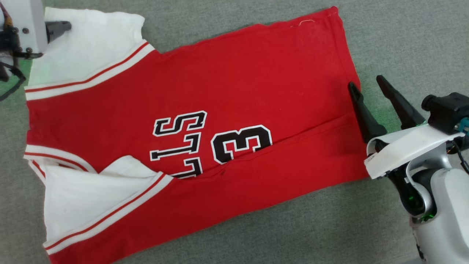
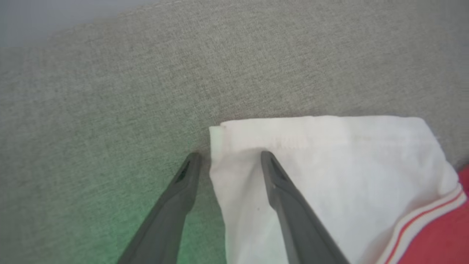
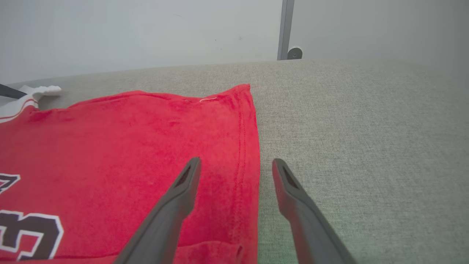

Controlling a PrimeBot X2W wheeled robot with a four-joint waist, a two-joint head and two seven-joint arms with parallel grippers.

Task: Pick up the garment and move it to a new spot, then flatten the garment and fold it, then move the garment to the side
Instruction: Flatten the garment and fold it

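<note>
The garment (image 1: 220,91) lies spread on the grey surface (image 1: 403,36) with its long axis running across the head view; the white sleeves and collar end point to the robot's left and the hem (image 1: 350,66) to its right. The near long side looks folded over the front, its crease cutting across the black-and-white print (image 1: 212,143); the near sleeve (image 1: 91,194) lies on top of that flap.

Each end has its own arm close by. The left tool (image 2: 229,156) is at the outer corner of the far sleeve (image 2: 329,165), jaws apart and empty, with one finger over white cloth and the other over bare surface, so the sleeve's edge runs between them. The right tool (image 1: 366,81) stands the same way at the hem, jaws apart and gripping nothing; in its wrist view one finger is over red cloth and the other over the grey, the stitched edge between.

The next move likely turns on this pairing, since the unfolded far side lies beyond both tools; each would need to close on its own edge before that side can be carried over.
</note>
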